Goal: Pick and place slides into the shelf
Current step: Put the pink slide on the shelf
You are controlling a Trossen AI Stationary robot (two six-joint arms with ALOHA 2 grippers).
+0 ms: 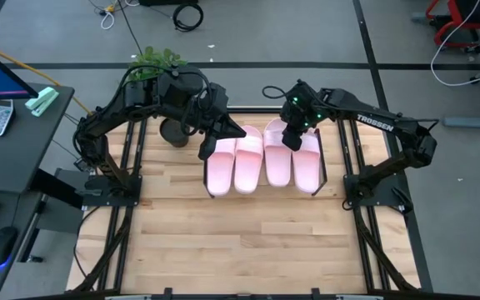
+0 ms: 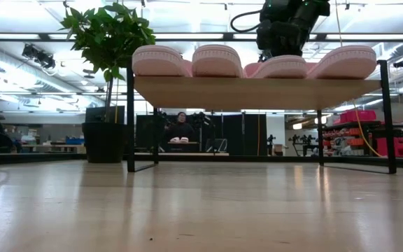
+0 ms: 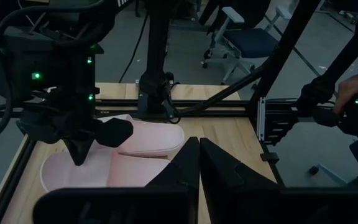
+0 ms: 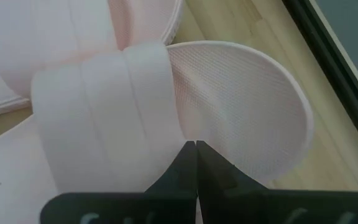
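Slides [image 1: 263, 158] — all on shelf [image 2: 257, 92].

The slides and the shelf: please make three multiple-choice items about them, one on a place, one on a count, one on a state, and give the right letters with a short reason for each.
1. Where do the slides lie?
A. on the floor
B. on the shelf
C. beside the plant pot

2. How many slides are there?
A. two
B. three
C. four

3. How do the jaws of the right gripper stand?
A. shut
B. wide open
C. closed around a cable

Answers:
1. B, since the low view shows them lined up on the level board.
2. C, since the high view shows four pink slides side by side.
3. A, since in the right wrist view the two dark fingers meet, above a slide's strap.
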